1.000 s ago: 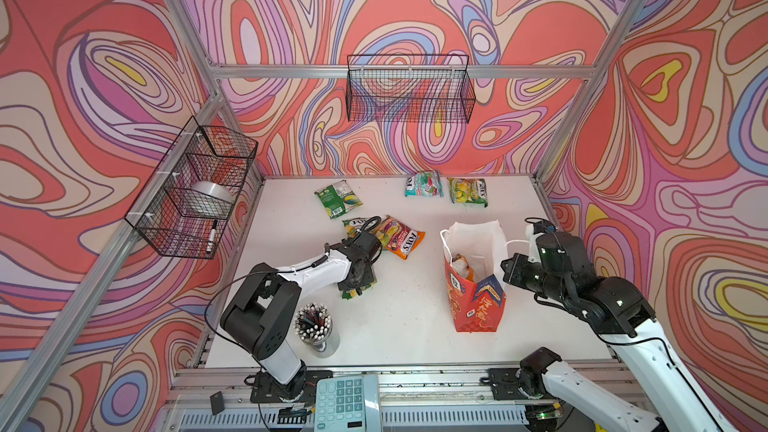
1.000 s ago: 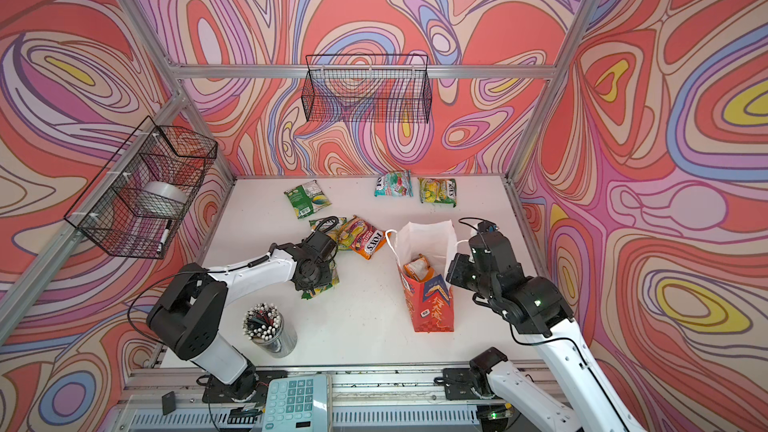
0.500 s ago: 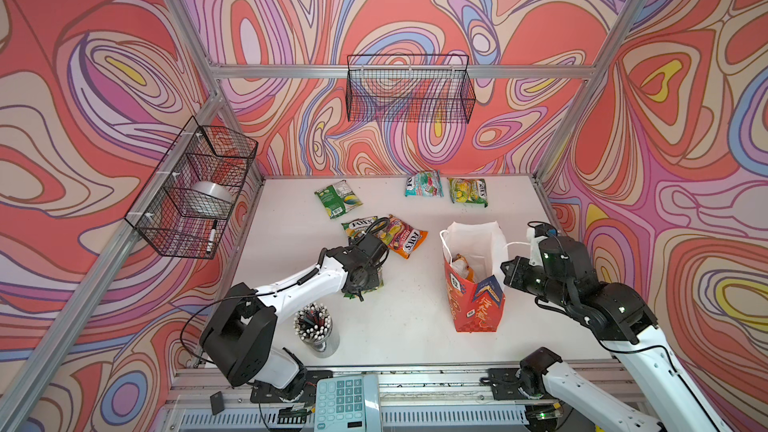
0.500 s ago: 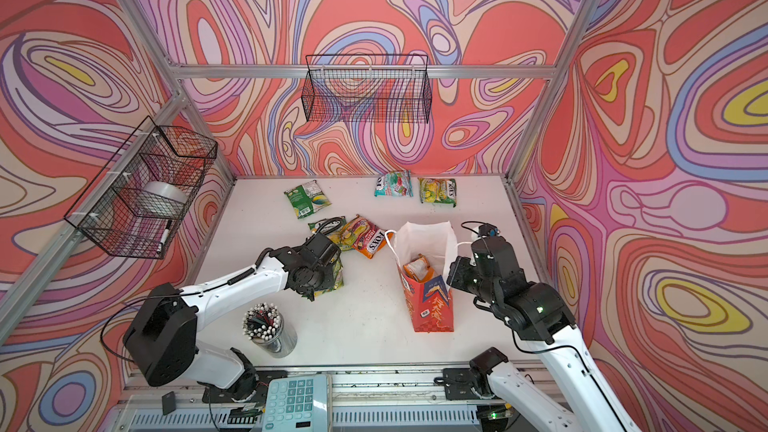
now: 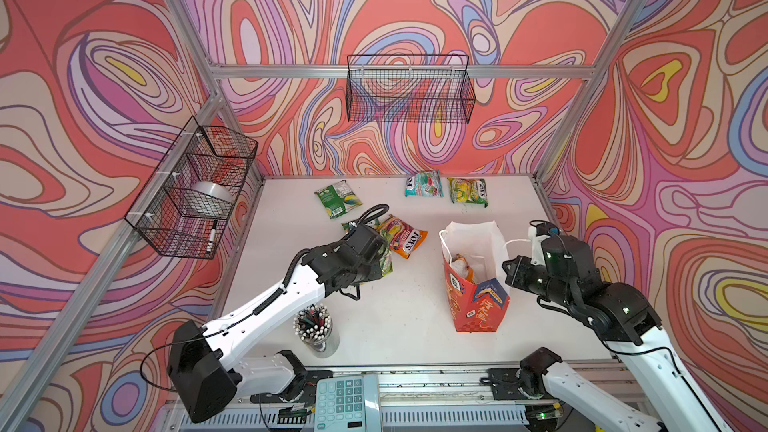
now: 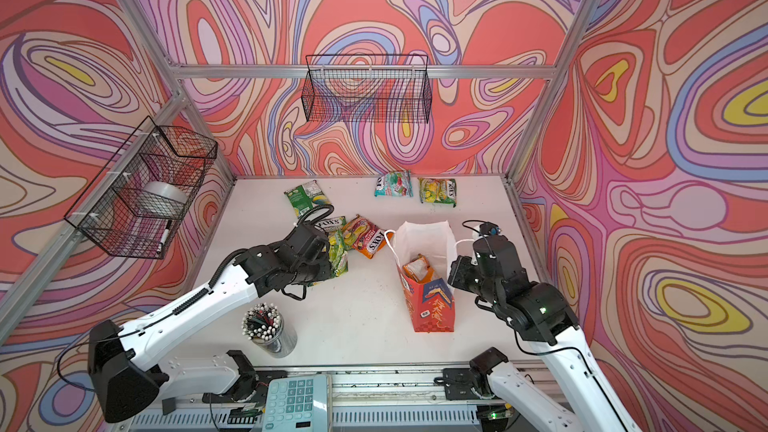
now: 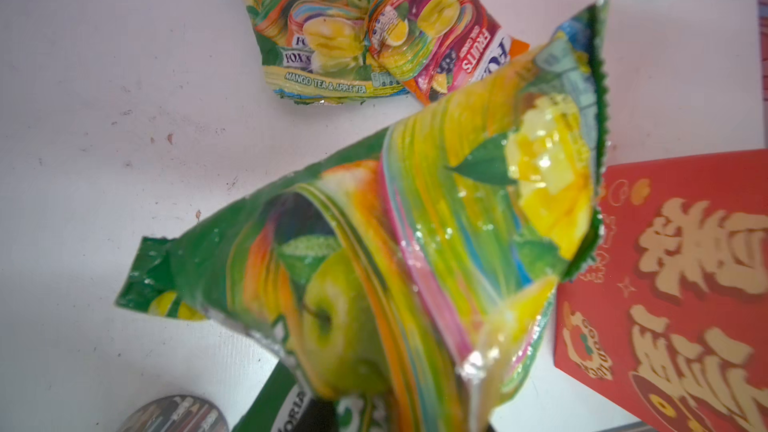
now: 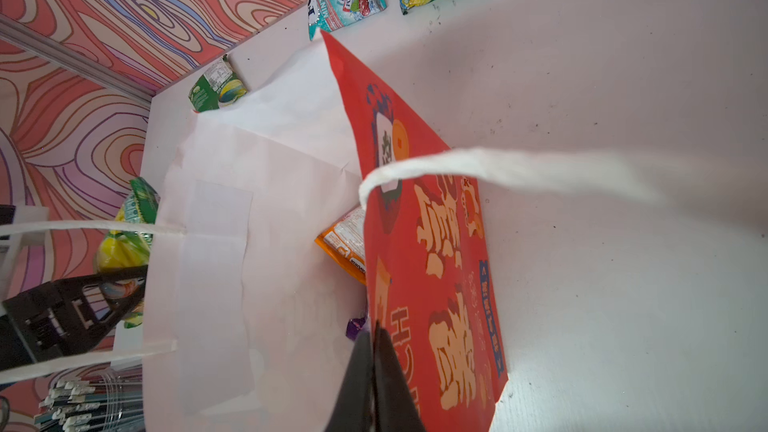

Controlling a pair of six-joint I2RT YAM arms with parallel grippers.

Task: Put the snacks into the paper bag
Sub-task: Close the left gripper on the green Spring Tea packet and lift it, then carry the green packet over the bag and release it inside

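My left gripper [image 5: 376,260] [image 6: 328,257] is shut on a green apple-print snack pouch [image 7: 415,243] [image 5: 385,263] and holds it above the table, left of the paper bag [image 5: 478,305] [image 6: 432,305]. The red bag stands upright and open, with an orange pouch [image 5: 461,263] [image 8: 343,243] inside. My right gripper [image 8: 374,367] [image 5: 509,272] is shut on the bag's right wall at the rim. On the table lie an orange pouch [image 5: 403,236], a Spring Tea pouch [image 7: 316,35], a green one [image 5: 337,199], a teal one [image 5: 424,184] and a yellow-green one [image 5: 467,192].
A cup of pens [image 5: 313,326] stands near the front edge, under the left forearm. A calculator [image 5: 347,401] lies on the front rail. Black wire baskets hang on the back wall [image 5: 409,91] and the left wall [image 5: 191,189].
My left gripper has raised the green pouch off the table and carried it slightly right, toward the bag. The right gripper has kept its hold on the bag wall.
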